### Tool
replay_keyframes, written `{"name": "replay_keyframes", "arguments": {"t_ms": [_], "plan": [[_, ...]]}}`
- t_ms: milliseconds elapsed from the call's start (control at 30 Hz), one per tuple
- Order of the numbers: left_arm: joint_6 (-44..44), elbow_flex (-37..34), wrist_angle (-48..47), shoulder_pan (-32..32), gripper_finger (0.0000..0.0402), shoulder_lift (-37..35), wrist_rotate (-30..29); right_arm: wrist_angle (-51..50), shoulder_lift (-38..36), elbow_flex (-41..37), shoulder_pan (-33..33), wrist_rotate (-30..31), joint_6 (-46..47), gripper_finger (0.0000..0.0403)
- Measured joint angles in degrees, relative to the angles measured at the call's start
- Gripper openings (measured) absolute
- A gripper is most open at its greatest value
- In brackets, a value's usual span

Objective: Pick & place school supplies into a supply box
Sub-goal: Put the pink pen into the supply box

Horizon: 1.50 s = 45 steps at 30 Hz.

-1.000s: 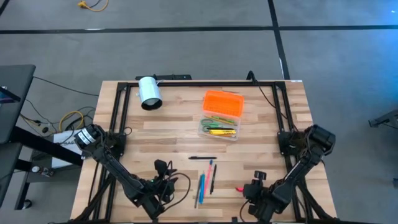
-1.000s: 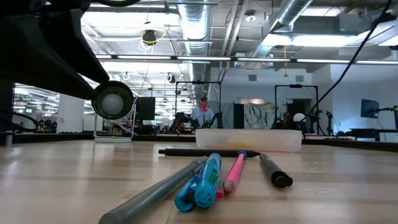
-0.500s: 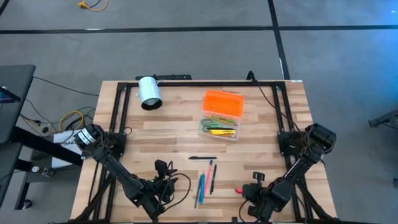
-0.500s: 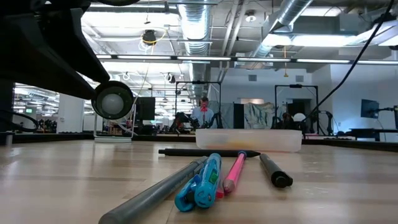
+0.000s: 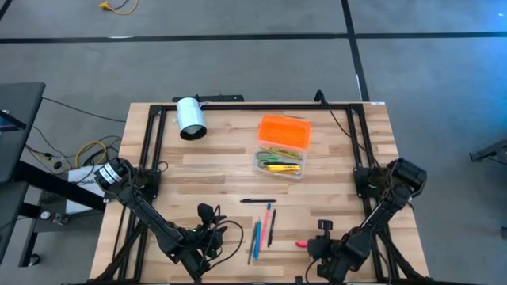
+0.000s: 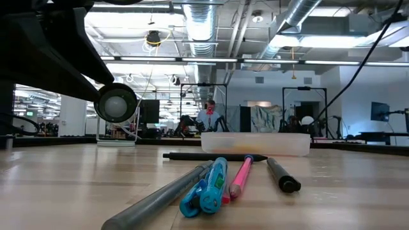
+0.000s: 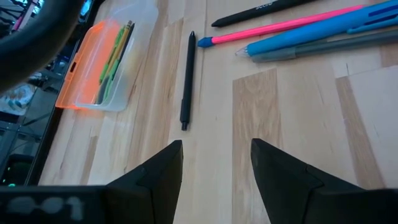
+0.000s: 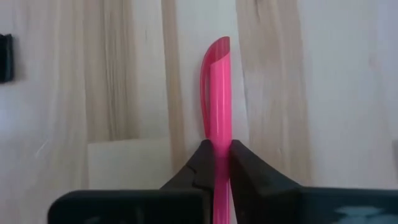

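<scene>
The supply box point(image 5: 281, 147), a clear body with its orange lid point(image 5: 285, 130) open, stands at the table's middle far part with several pens inside. Loose pens lie near the front middle: a black pen point(image 5: 258, 201), blue pens point(image 5: 257, 236), a pink pencil point(image 5: 267, 214) and another black pen point(image 5: 272, 229). My right gripper point(image 5: 310, 246) is at the near right, shut on a pink pen point(image 8: 215, 93). My left gripper point(image 7: 214, 165) stands open near the front left, just short of the black pen point(image 7: 186, 81), touching nothing. My right gripper pinches the pink pen between its two fingers, one on each side of the barrel point(image 8: 217, 148), a short way back from the end point(image 8: 215, 53) that shows. The fingers come steeply from above. The pen runs on to the left over the wood; whether it is lifted I cannot tell.
A white cylinder point(image 5: 190, 118) lies at the far left of the table. Black frame rails point(image 5: 154, 134) run along the left, far and right sides. Bare wood lies between the loose pens and the box.
My right gripper has rolled a little at the wrist over the pink pen. The left arm, the box and the other pens lie as before.
</scene>
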Motion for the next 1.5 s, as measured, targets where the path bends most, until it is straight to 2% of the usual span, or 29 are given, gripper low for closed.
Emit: {"name": "replay_keyframes", "arguments": {"t_ms": [367,633,933,1200,1500], "plan": [[-0.3,0.0,0.0,0.0,0.0180,0.0,0.0,-1.9,6.2,5.0,-0.8,14.0,-10.7,0.0005],[-0.4,0.0,0.0,0.0,0.0180,0.0,0.0,-14.0,12.0,14.3,-1.1,22.6,-11.1,0.0005],[-0.5,0.0,0.0,-0.1,0.0180,0.0,0.0,-24.0,12.5,19.9,-1.6,31.8,-11.1,0.0001],[-0.5,0.0,0.0,-0.1,0.0180,0.0,0.0,-30.7,12.3,20.6,-6.4,32.9,-11.0,0.0004],[-0.5,0.0,0.0,-0.1,0.0180,0.0,0.0,-40.1,10.2,20.7,-16.2,31.9,-6.8,0.0005]]}}
